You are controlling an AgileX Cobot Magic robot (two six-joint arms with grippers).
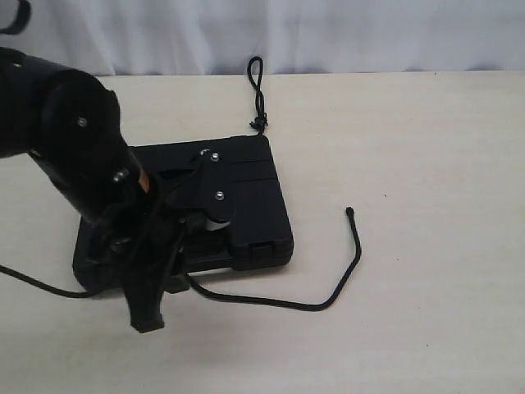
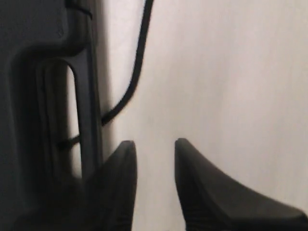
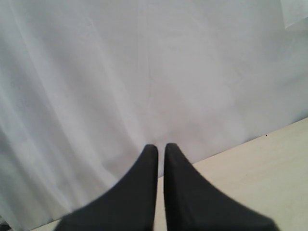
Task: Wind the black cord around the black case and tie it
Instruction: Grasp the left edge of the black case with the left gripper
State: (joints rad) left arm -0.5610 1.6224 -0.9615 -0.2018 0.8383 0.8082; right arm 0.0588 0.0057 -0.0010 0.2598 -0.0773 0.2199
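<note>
Left wrist view puts my left gripper [image 2: 154,144] low over the table [image 2: 231,96], jaws apart and holding nothing, with the cord [image 2: 137,72] just past them and the case [image 2: 29,96] close beside. Seen from outside, the cord's free tail trails from the case's 6 o'clock edge round to 3 o'clock, and its looped end lies at 12. I judge the wrap barely begun; next I must pinch that tail and carry it over the case. My right gripper [image 3: 160,147], jaws together, faces the curtain [image 3: 144,72].

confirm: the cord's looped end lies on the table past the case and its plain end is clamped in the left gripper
No: the cord's plain end lies loose on the table right of the case, outside the left gripper, per the exterior view. Rest holds.
</note>
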